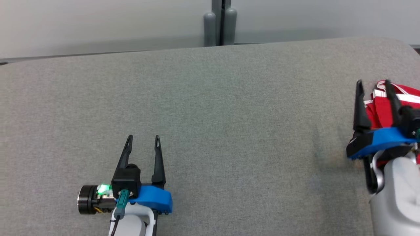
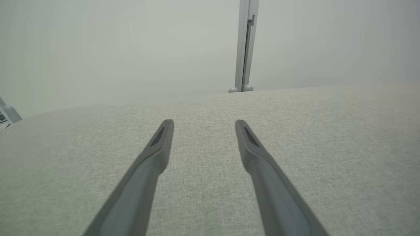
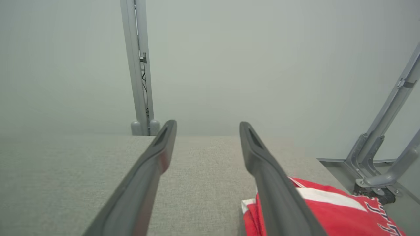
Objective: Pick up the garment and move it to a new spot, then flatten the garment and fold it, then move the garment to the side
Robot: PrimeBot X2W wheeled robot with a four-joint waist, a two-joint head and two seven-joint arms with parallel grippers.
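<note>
Red-and-white fabric garment (image 1: 380,109) lies at the grey cloth table's (image 1: 229,114) right edge, beneath the open, empty right gripper (image 1: 373,82). Left gripper (image 1: 143,137), near left, also open. A finger could snag the cloth, undoing folds.

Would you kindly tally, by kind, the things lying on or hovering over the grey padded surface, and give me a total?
Garments: 1, the red and white garment
Grippers: 2, the left gripper and the right gripper, both open and holding nothing
Total: 3
</note>
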